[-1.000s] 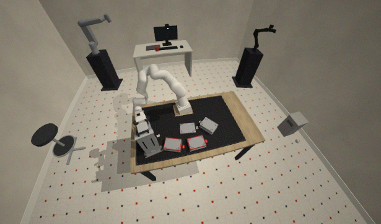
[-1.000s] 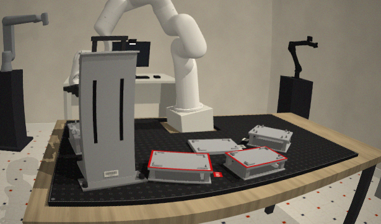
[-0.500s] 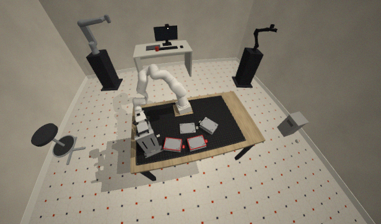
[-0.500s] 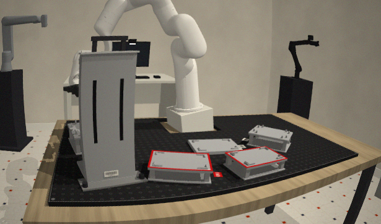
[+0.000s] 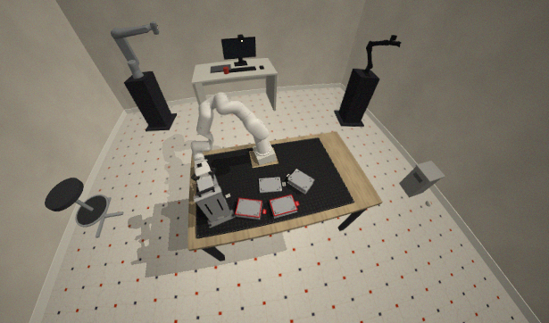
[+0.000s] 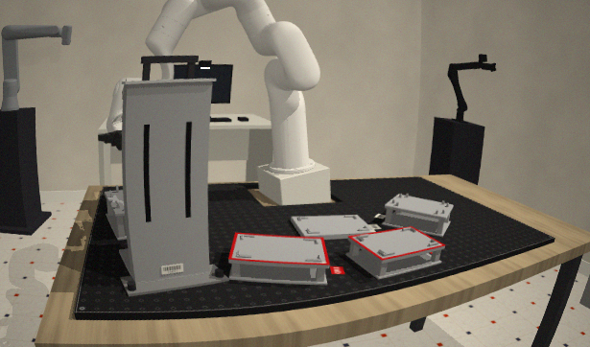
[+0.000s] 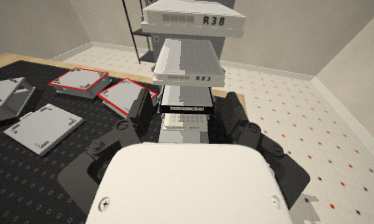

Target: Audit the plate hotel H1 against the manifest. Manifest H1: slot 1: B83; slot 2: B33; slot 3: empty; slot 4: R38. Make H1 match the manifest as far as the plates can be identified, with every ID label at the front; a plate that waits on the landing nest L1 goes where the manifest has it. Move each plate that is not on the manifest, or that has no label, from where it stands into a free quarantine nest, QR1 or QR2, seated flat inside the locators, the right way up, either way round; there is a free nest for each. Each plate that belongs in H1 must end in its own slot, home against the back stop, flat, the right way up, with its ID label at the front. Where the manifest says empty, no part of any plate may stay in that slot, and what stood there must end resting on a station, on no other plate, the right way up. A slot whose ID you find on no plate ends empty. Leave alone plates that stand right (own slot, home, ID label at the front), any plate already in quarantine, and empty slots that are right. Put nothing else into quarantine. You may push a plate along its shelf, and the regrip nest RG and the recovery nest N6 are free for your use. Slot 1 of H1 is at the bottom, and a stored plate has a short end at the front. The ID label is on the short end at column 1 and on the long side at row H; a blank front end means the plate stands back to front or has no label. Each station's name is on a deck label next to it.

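The plate hotel H1 [image 5: 212,202] stands at the mat's left front; the exterior view shows its grey back [image 6: 166,184]. The wrist view faces its front. The top plate [image 7: 193,19] reads R38. The plate below it [image 7: 188,65] has a blurred label ending in 83. Under that, a plate [image 7: 185,100] sits in a dark slot with a barcode end. A lowest plate [image 7: 183,122] lies level with my fingers; its label is unreadable. My gripper [image 7: 188,99] [image 5: 202,176] is open, one finger on each side of that lowest plate, in front of the hotel.
Two red-edged quarantine nests [image 6: 278,249] [image 6: 395,242] stand right of the hotel with no plates on them. Two grey nests [image 6: 332,225] [image 6: 418,211] stand behind them. The arm's base [image 6: 294,184] is at the mat's back. The table edge is close on the left.
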Available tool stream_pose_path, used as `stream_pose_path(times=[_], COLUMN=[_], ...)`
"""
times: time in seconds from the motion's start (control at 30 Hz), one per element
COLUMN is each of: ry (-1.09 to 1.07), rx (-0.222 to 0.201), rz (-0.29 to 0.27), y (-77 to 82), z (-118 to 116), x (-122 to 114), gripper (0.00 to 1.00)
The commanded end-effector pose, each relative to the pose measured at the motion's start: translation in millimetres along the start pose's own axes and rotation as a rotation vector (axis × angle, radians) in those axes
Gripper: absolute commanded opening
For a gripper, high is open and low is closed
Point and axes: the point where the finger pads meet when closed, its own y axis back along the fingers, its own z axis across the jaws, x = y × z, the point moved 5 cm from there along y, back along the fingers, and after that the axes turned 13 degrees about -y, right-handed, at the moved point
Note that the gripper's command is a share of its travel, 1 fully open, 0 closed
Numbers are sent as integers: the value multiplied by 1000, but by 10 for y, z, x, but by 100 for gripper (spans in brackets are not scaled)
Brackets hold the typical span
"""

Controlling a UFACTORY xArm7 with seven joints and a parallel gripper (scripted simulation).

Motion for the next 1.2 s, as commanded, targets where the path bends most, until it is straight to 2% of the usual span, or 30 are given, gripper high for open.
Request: stream_pose_path(times=[0.0, 0.67, 1.1, 1.17], ry=[4, 4, 4, 4], rx=[0, 0, 0, 0], rz=[0, 0, 0, 0], y=[0, 0, 293, 300], z=[5, 5, 5, 5], x=[15, 15, 15, 15], gripper=[100, 100, 100, 100])
